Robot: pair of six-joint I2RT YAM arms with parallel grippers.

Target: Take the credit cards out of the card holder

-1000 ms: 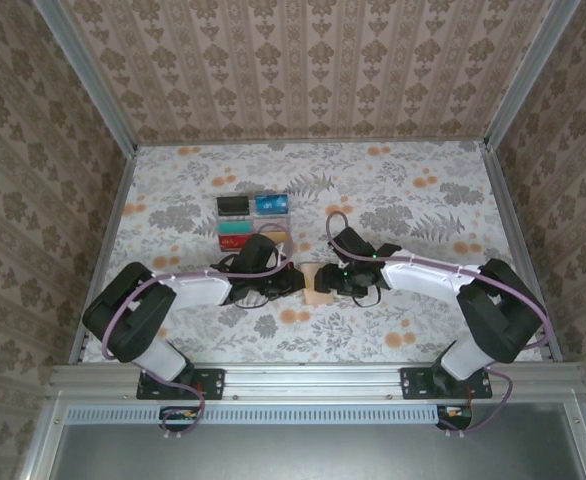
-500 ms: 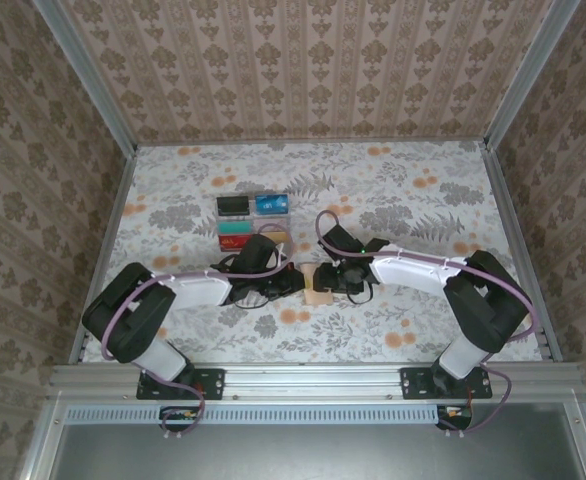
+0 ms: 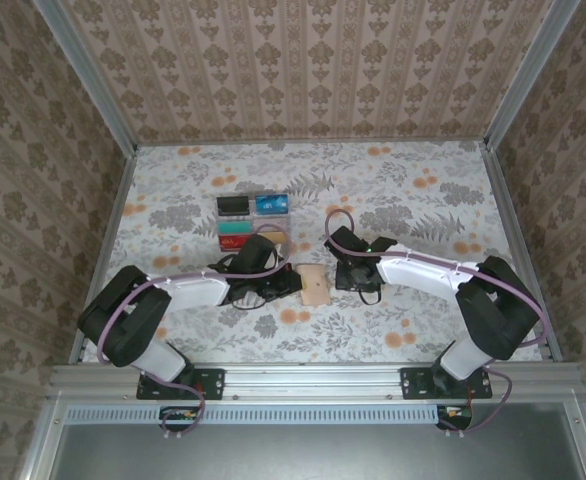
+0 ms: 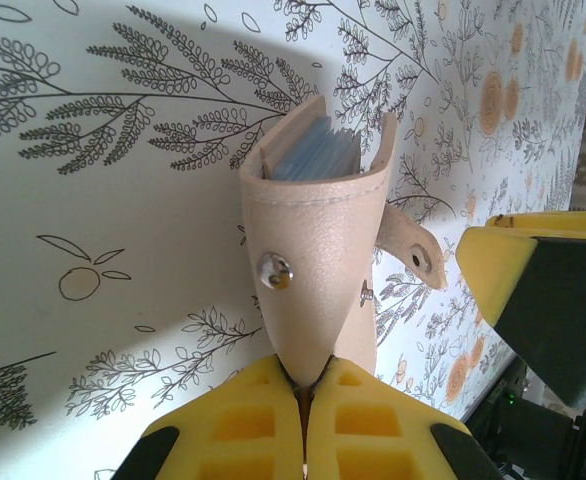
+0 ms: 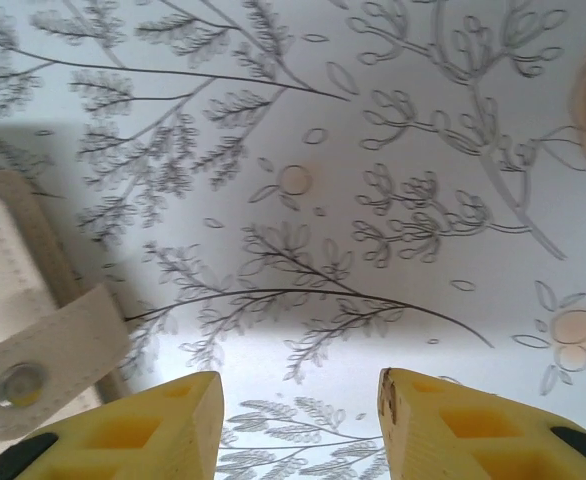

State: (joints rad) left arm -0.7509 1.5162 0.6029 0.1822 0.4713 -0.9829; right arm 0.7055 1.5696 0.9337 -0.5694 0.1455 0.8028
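The tan card holder (image 3: 315, 286) sits between the two arms at mid-table. My left gripper (image 4: 308, 400) is shut on its folded edge. From there the card holder (image 4: 318, 230) gapes open away from the pads, with blue-grey card edges (image 4: 313, 158) showing inside and a snap strap (image 4: 413, 252) hanging at its right. My right gripper (image 5: 298, 410) stands open over bare cloth just right of the card holder (image 5: 3, 265), nothing between its pads. Several credit cards lie in a group at the back left: black (image 3: 234, 205), blue (image 3: 271, 205), teal (image 3: 235, 227).
A floral cloth covers the table (image 3: 423, 200), with patterned walls on three sides. The right gripper's yellow finger (image 4: 533, 270) is close beside the holder in the left wrist view. The strap tab with its snap (image 5: 43, 352) lies near my right gripper's left pad.
My right gripper moved in to the holder, then drew back to the right with its jaws narrower. The left gripper kept its hold; more of the holder now shows from above.
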